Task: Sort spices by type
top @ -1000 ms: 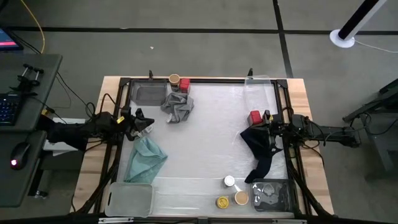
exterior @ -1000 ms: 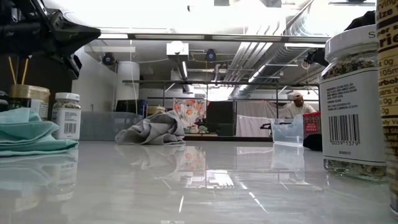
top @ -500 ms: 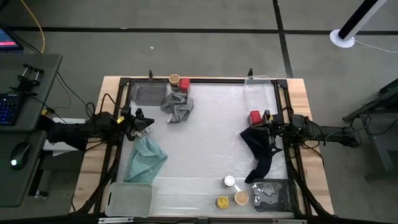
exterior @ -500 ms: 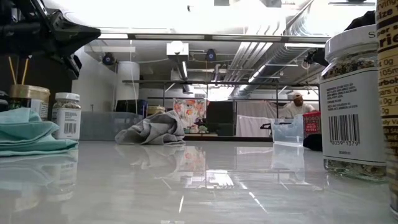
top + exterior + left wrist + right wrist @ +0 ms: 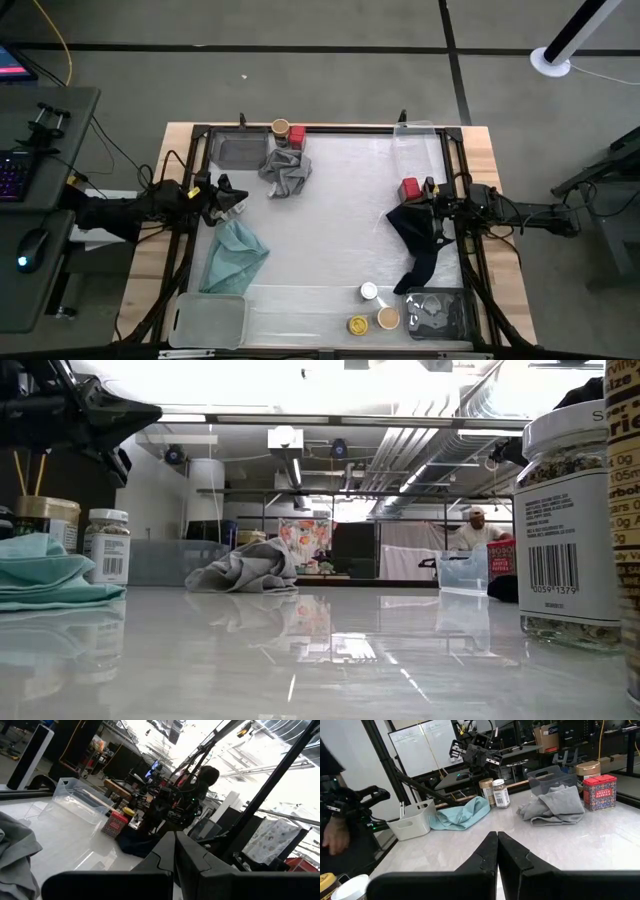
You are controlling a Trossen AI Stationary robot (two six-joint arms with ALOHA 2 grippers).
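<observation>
My left gripper [image 5: 226, 194] hovers shut at the table's left side, next to two small jars [image 5: 494, 793] that stand by the teal cloth [image 5: 234, 256]. My right gripper [image 5: 426, 197] is shut at the right side, above the navy cloth [image 5: 418, 242] and just beside a red tin [image 5: 410, 188]. Another red tin [image 5: 297, 135] and a tan-lidded jar [image 5: 280, 128] stand at the far edge behind the grey cloth [image 5: 287, 172]. Three jars stand near the near edge: white lid [image 5: 369, 291], yellow lid [image 5: 357, 325], tan lid [image 5: 388, 318].
Clear trays sit at the corners: far left [image 5: 236, 150], far right [image 5: 420, 140], near left [image 5: 210, 320], near right [image 5: 438, 312]. Open tabletop [image 5: 330, 235] lies between the arms. A person's hand [image 5: 332, 837] shows beyond the table in the right wrist view.
</observation>
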